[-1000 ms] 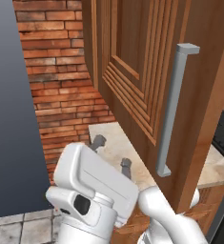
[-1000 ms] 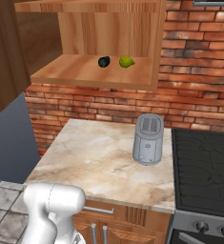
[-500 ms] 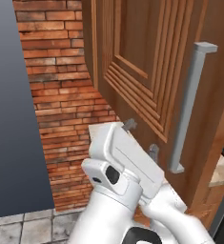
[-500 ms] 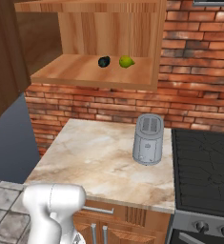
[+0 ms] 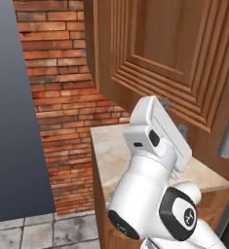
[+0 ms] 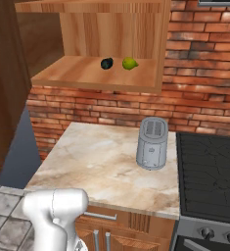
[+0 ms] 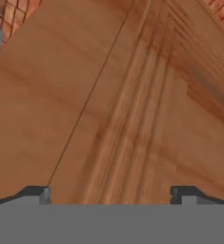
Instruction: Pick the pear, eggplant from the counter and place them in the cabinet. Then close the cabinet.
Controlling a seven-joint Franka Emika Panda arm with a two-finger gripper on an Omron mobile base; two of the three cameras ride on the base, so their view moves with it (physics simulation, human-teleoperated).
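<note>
With the pear (image 6: 129, 63) and eggplant (image 6: 106, 63) already on the cabinet (image 6: 99, 73) shelf, the gripper (image 7: 111, 193), fingers spread wide and empty, has risen against the door (image 5: 169, 58) panel just ahead, pushing it shut.

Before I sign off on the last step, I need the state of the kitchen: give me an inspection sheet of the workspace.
Surface: counter, beige marbled stone, bare apart from one appliance.
Job's things: pear and eggplant lie side by side on the cabinet shelf; cabinet door is still open, swinging shut.
Clutter: grey toaster upright on the counter near the stove.
Grippers: pincer open, empty, facing the grooved door panel close up.
Cables: nothing seen.
Surroundings: brick wall, black stove at right, tiled floor.
</note>
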